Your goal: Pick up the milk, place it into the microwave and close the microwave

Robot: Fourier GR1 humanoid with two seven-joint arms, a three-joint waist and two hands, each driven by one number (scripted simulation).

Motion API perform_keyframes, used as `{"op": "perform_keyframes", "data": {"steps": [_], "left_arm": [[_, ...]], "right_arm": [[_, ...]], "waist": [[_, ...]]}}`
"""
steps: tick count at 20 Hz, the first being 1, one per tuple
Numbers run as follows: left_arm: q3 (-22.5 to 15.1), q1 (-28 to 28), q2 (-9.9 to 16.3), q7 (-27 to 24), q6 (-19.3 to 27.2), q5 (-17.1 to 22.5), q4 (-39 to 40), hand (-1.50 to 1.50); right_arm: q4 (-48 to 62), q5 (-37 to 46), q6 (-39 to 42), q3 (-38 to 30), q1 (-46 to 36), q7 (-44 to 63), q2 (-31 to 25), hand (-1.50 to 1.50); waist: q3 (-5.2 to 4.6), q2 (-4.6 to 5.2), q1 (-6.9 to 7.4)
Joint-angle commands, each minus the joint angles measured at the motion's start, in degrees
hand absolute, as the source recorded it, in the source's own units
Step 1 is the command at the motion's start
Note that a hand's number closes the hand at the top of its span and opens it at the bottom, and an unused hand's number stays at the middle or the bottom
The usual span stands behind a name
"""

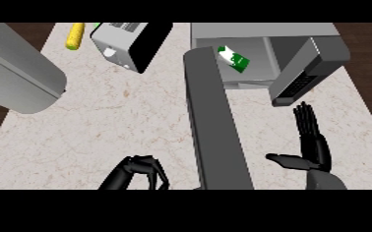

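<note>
One milk carton inside one microwave, door open.

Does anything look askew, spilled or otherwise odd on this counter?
Nothing is spilled. The milk carton lies tilted inside the microwave, whose door stands wide open. A toaster sits askew beside a corn cob.

A kitchen: a pale marbled stone counter carries a grey microwave with its door swung open, a toaster beside it, and a yellow corn cob lying near the back edge.
</note>
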Motion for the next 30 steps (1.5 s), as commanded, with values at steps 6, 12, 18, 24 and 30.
{"op": "perform_keyframes", "data": {"steps": [6,12,18,24,30], "left_arm": [[-4.77,-7.96,-5.03,-0.04,-3.09,-4.54,13.43,1.5],[-11.49,-16.84,-12.69,0.7,3.84,-5.2,24.04,1.5],[-21.59,-26.97,-12.83,-0.34,13.68,4.94,32.84,1.5],[-27.99,-36.2,-12.85,1.69,22.08,12.58,35.87,1.5],[-26.04,-43.42,-12.85,4.67,24.87,18.6,37.65,1.5]], "right_arm": [[-22.96,-6.58,10.57,2.72,14.64,4.67,-2.31,-1.5],[-37.32,-11.49,13.47,2.86,24.97,9.05,-4.89,-1.5],[-48.51,-17.12,16.43,4.57,27.18,16.86,-5.6,-1.5],[-56.05,-18.89,14.98,6.64,26.93,21.9,-5.42,-1.5],[-60.41,-21.05,17.56,7.85,27.59,24.91,-7.41,-1.5]], "waist": [[-0.1,0.13,-0.52],[-0.02,0.42,-0.42],[-0.12,0.79,-2.09],[-0.17,1.23,-3.98],[-0.35,2.05,-8.7]]}}
